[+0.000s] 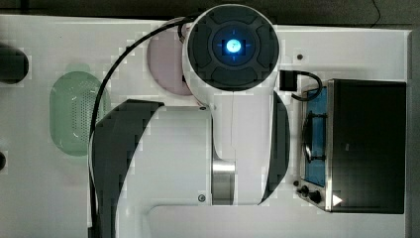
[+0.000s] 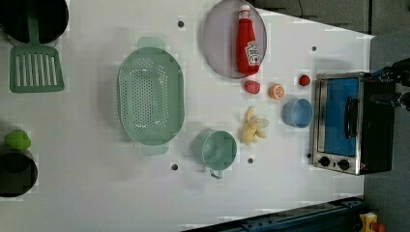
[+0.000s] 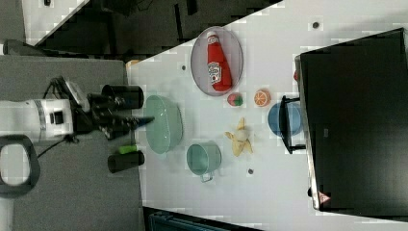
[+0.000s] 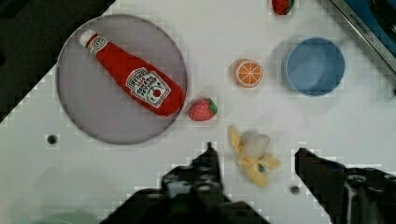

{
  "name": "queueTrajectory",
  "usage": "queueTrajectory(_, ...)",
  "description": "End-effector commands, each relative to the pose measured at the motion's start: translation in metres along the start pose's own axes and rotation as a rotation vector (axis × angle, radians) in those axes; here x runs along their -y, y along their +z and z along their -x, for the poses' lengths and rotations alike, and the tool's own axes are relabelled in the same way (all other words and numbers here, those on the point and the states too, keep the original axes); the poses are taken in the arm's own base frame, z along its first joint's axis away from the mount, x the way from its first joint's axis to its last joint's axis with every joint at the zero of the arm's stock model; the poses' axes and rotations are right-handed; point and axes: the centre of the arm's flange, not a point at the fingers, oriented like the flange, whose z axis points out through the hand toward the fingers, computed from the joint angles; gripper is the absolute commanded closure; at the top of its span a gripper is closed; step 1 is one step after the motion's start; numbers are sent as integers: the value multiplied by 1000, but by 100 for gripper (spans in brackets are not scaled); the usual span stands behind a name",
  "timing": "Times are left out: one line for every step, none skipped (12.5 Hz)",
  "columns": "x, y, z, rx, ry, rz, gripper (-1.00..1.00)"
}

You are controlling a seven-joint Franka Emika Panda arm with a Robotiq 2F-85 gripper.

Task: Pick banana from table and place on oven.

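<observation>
black two-fingered gripper (image 4: 256,161) hangs spread wide, empty, framing the pale yellow half-peeled plush banana (image 4: 252,155) on the white table (image 4: 140,172), beside the green mug (image 2: 215,150). looks soft and light; pinch across its plump middle.

My tabletop (image 2: 96,193) looks smooth, white and matt. The oven (image 2: 345,123) has a silvery brushed-metal frame, a glossy blue-tinted glass door and a matt black top (image 3: 356,120). Just beside the oven, the blue cup (image 4: 315,66) looks like smooth plastic. The banana (image 4: 252,154) near that cup looks soft and matt, like plush cloth, and so do the strawberry (image 4: 202,109) and the ketchup bottle (image 4: 130,81). The plate (image 4: 88,116) under the bottle is smooth pale plastic. The green colander (image 2: 151,95) is perforated plastic. My claw (image 4: 254,186) shows matt black fingers.
</observation>
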Motion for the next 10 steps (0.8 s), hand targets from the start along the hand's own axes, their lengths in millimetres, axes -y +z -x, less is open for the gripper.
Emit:
queueTrajectory(-133, -89, 93, 2, 31, -26, -58)
queueTrajectory(-133, -89, 93, 2, 31, -26, -80)
queueTrajectory(-133, -89, 93, 2, 31, -26, -100)
queueTrajectory(-133, -88, 93, 4, 31, -24, -100)
queueTrajectory(-132, -84, 93, 8, 30, -20, -100)
queueTrajectory(-128, -76, 91, 11, 26, -15, -100)
queueTrajectory(-121, -65, 88, 10, 22, -14, -100)
queueTrajectory(-113, -50, 83, 8, 18, -12, -100)
queueTrajectory(-104, -32, 78, 10, 12, -7, -100)
queueTrajectory(-94, -10, 73, 16, 6, 2, -100)
